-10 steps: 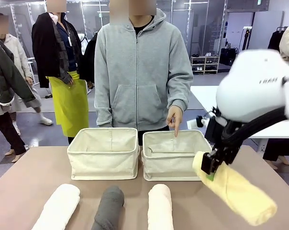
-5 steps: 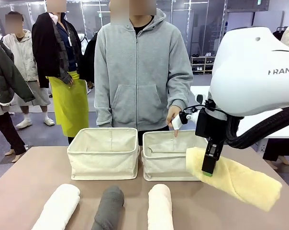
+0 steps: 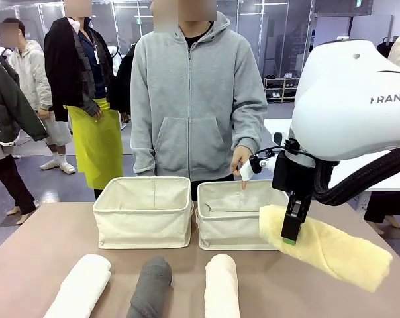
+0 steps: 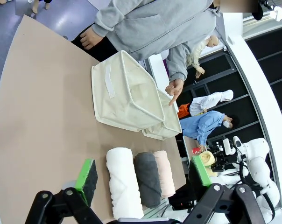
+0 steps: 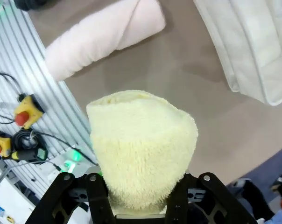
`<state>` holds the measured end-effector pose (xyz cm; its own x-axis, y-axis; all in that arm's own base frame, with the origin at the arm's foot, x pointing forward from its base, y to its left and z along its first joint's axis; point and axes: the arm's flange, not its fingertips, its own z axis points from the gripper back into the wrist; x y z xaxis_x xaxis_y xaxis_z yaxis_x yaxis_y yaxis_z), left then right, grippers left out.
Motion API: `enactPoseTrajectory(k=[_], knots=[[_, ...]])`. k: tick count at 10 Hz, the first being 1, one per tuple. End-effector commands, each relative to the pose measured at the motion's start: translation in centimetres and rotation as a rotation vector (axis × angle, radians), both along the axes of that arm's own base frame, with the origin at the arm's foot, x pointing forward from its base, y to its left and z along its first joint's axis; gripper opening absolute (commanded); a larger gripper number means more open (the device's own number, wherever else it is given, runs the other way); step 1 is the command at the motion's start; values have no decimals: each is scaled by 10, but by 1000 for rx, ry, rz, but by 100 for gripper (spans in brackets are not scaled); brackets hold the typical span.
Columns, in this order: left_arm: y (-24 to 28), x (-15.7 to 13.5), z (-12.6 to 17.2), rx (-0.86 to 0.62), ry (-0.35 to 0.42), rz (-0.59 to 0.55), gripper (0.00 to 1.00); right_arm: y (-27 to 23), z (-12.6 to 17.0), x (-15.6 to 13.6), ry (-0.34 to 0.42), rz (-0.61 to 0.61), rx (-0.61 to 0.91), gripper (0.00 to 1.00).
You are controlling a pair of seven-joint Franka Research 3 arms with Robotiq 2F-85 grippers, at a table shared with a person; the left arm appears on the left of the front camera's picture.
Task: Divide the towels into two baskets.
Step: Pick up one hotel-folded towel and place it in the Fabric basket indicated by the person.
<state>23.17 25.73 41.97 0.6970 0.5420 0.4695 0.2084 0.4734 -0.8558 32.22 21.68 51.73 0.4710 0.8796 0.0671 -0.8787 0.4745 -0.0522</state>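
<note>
Front view: pale yellow towel (image 3: 332, 248), fluffy terry roll, airborne just beside the right basket (image 3: 233, 222). Long axis slants from upper left down to lower right. Pinched near its upper-left end by the right gripper (image 3: 290, 235).

The right arm is turning upright, and the right gripper (image 3: 291, 230) is levelling the pale yellow towel (image 3: 336, 250). The towel's free end is rising and swinging rightward, its gripped end nudging nearer the right-hand basket (image 3: 232, 228).
</note>
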Motion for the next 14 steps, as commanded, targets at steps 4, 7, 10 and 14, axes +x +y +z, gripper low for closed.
enactPoseTrajectory(k=[4, 7, 10, 14], knots=[[1, 0, 1, -7, -8, -4, 100, 95, 68, 100, -212, 394, -255, 37], [1, 0, 1, -7, -8, -4, 100, 137, 54, 178, -221, 607, -328, 37], [1, 0, 1, -7, -8, -4, 100, 136, 2, 234, -119, 647, -249, 37], [1, 0, 1, -7, -8, -4, 100, 116, -72, 259, -94, 719, -143, 37]])
